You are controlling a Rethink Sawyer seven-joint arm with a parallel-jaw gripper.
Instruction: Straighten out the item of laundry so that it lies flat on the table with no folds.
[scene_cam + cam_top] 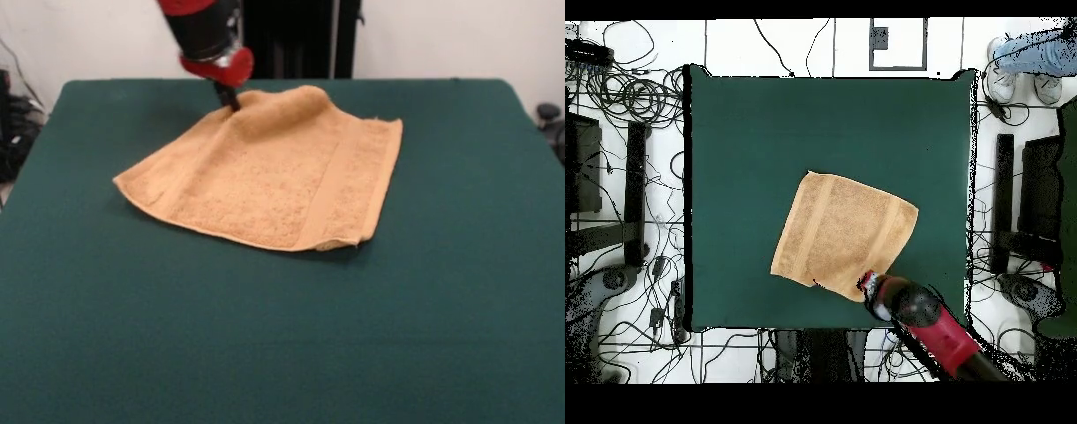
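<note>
The light orange-tan towel (pixel 265 172) lies spread near the middle of the dark green table (pixel 265 353), with one woven band along its right side. Its far edge is bunched into a raised hump next to my gripper (pixel 229 98). The gripper's dark tips are closed together on that far corner. In the overhead view the towel (pixel 840 230) is a tilted square on the table (pixel 745 150), and the gripper (pixel 865 281) is at its lower right corner, near the table's bottom edge.
The red and black arm (pixel 935 325) reaches in from the lower right in the overhead view. Cables and stands (pixel 625 200) lie on the floor around the table. A person's legs (pixel 1025 50) show at the top right.
</note>
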